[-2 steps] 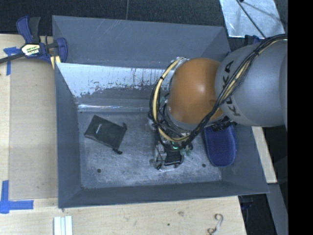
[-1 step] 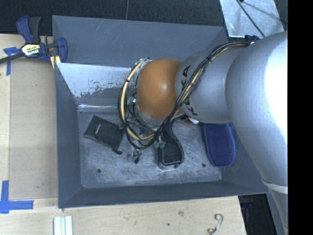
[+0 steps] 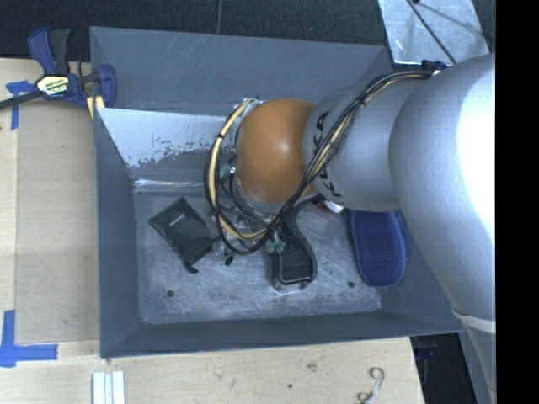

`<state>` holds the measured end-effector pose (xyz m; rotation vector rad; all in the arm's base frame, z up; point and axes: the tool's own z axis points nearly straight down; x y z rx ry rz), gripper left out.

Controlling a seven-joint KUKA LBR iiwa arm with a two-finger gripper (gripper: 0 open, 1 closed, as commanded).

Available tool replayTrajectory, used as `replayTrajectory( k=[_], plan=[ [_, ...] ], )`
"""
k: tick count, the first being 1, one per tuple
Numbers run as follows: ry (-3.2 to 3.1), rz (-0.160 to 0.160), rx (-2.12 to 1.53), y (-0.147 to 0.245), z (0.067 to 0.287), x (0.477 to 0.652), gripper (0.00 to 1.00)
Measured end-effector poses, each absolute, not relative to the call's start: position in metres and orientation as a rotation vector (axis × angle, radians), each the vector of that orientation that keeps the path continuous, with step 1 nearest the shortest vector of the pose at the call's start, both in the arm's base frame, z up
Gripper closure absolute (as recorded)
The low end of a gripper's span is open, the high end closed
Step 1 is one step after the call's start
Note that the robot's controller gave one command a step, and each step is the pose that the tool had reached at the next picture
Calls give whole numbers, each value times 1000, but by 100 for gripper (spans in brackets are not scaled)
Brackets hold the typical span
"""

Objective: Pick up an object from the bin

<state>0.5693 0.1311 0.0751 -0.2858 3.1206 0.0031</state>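
My gripper [image 3: 239,225] sits low over the middle of the bin floor, mostly hidden under the arm's orange cover and cables. Just left of it lies a flat black rectangular piece [image 3: 180,229], tilted, with one corner close to the gripper. Just right of it, slightly nearer the front, lies a dark rounded pouch-like thing [image 3: 293,264] with a pale rim. Whether either one touches the gripper is hidden.
A blue oval pad [image 3: 379,247] lies at the right of the bin, partly under the arm. A bit of something red [image 3: 327,206] peeks out beside the arm. The arm covers the bin's right and back. Bare floor runs along the front and front left.
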Motion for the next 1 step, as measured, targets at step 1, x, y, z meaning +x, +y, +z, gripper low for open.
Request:
replayTrajectory(
  k=[1],
  plan=[
    [3118, 1, -262, 120, 222, 583, 100]
  ],
)
